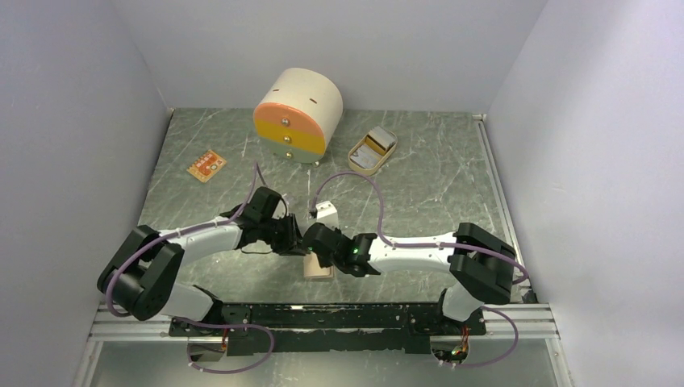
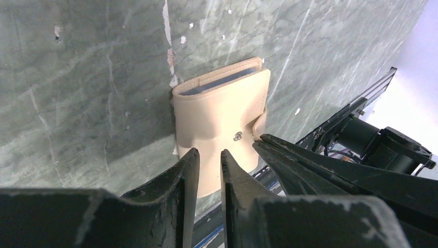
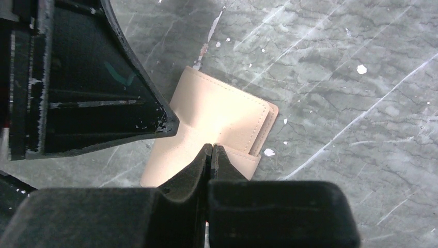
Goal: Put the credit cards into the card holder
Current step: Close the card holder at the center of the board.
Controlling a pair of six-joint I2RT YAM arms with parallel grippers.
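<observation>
The card holder (image 1: 318, 269) lies folded shut on the worktop (image 1: 419, 185), at the middle of its near edge, and both pincers meet directly over it, so neither arm is clearly the nearer.

The left gripper (image 2: 206, 168) comes in from the left-hand side. Its fingers stand a little apart with nothing seen between them, and the holder's beige face shows through the gap. The holder's long axis runs away from this pincer. At its far end the mouth shows only the blue-grey inner sleeves, with no cards seen inside.

The right gripper (image 3: 212, 152) comes from the opposite side with its fingers pressed together, pinching the holder's snap tab. Its tip is down at the snap tab (image 2: 260, 124), which wraps over the edge on that side.

The coming move probably turns on the tab held in the right pincer while the left steadies the body. One orange card (image 1: 206, 166) lies well apart, toward the far left corner.
</observation>
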